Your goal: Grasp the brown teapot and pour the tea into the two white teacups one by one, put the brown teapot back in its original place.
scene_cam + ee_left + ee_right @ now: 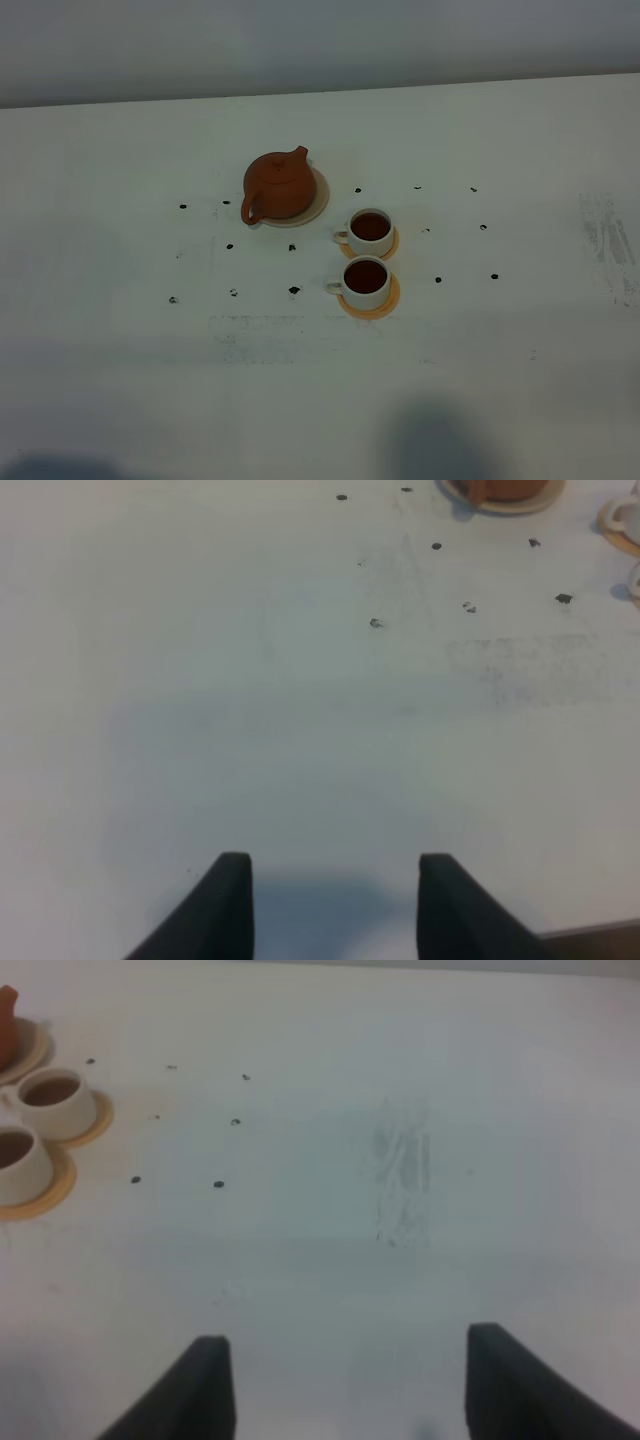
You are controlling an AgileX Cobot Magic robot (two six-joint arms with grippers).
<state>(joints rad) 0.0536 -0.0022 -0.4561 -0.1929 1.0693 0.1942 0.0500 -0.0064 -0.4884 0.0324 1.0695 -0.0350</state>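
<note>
From what I see, the task looks finished. The brown teapot stands upright on its beige coaster, near the back middle of the desk. Just beside it, the two white teacups sit on their orange coasters, and both hold dark tea. Whether tea is left in the pot I cannot tell, because the lid is on. Both my left gripper and right gripper are released, fingers apart and empty, well apart from the tea set.

White flat tabletop w/ round beige disc coaster, two round orange coasters, small black marks, maybe tape.
</note>
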